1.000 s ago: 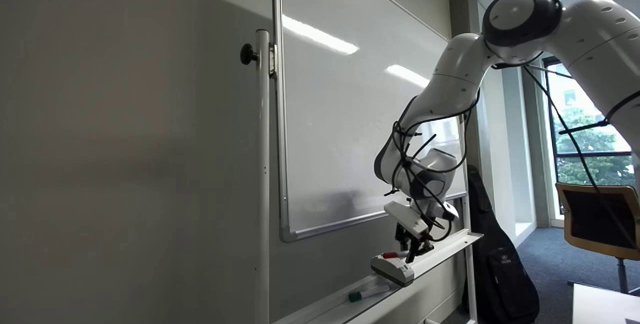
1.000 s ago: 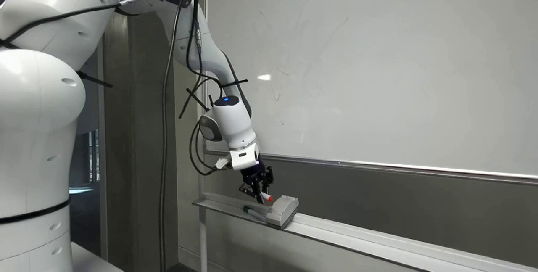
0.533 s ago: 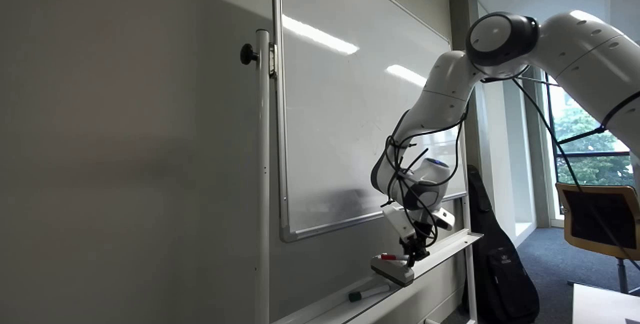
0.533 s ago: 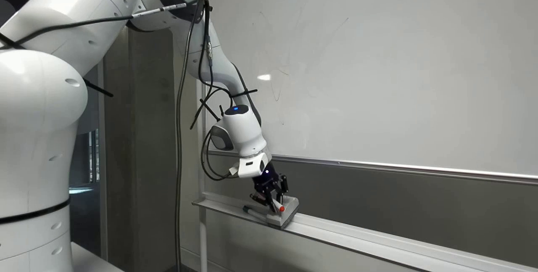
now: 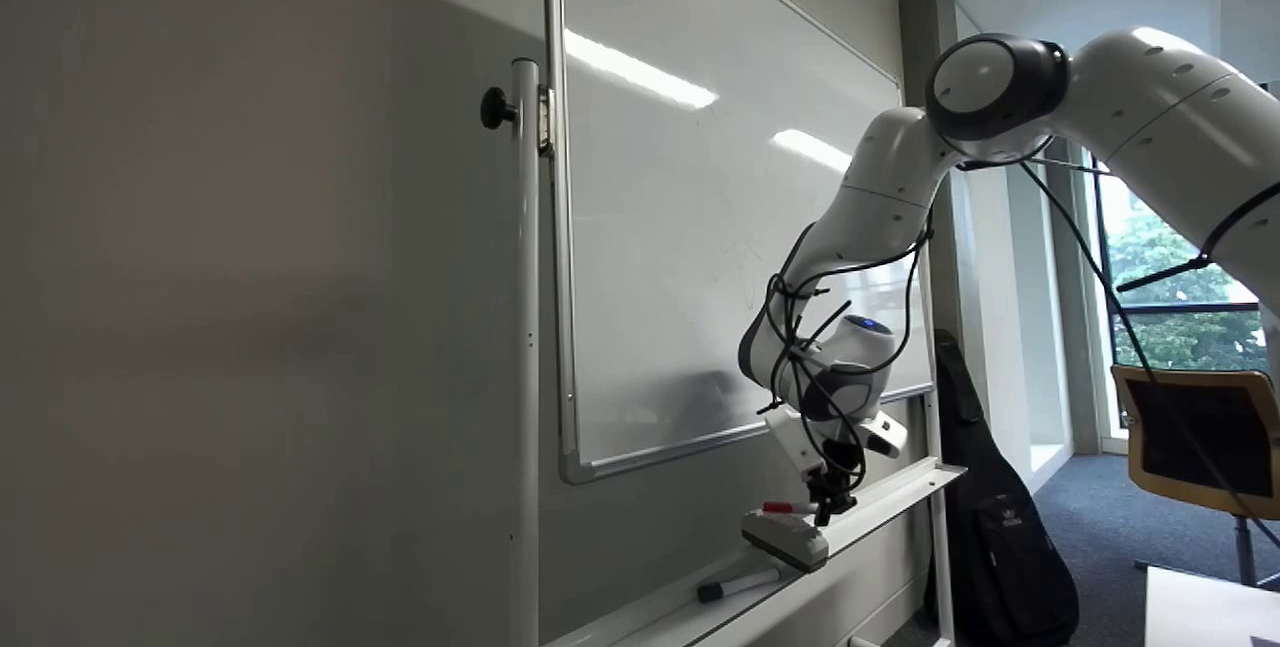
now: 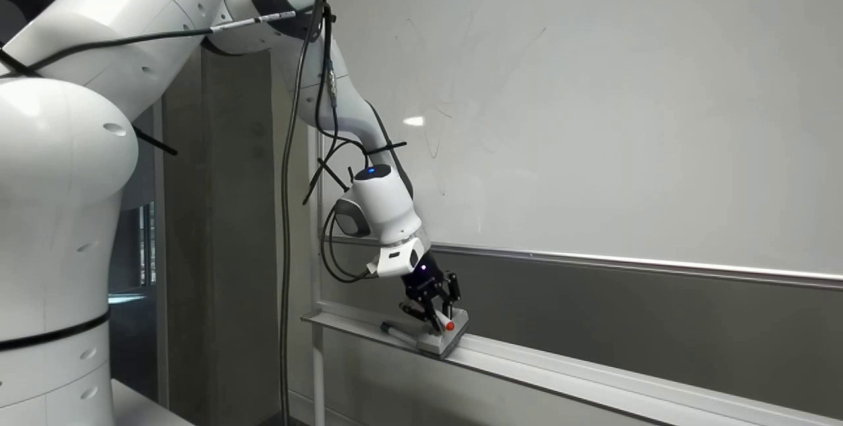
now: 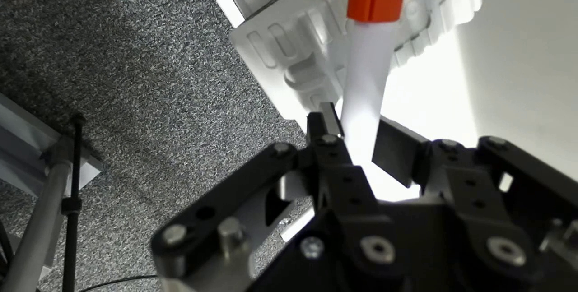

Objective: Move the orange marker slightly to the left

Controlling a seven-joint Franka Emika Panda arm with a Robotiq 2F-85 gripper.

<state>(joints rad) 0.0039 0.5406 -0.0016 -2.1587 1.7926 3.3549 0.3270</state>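
In the wrist view, the black metal two-fingered gripper (image 7: 361, 137) fills the lower right of the frame, its fingers set narrow and holding the white barrel of the slim, pen-shaped, orange-capped marker (image 7: 368, 64); the cap end runs off the top edge, right of centre; behind it, toward the top middle, shows the whitish-grey, ridged, rectangular eraser block (image 7: 316, 44); whether marker and block touch, I cannot tell; in both exterior views the block sits on the long, white metal tray (image 6: 560, 380), below the glossy, rectangular whiteboard (image 6: 625, 116), with the marker near the block's top; at the lower middle of an exterior view, a white pen with a dark cap (image 5: 742, 584) lies on the tray, just beside the block; toward the lower right are a black, long-necked case (image 5: 1000, 547) and a tan-framed, dark-backed chair (image 5: 1220, 427).
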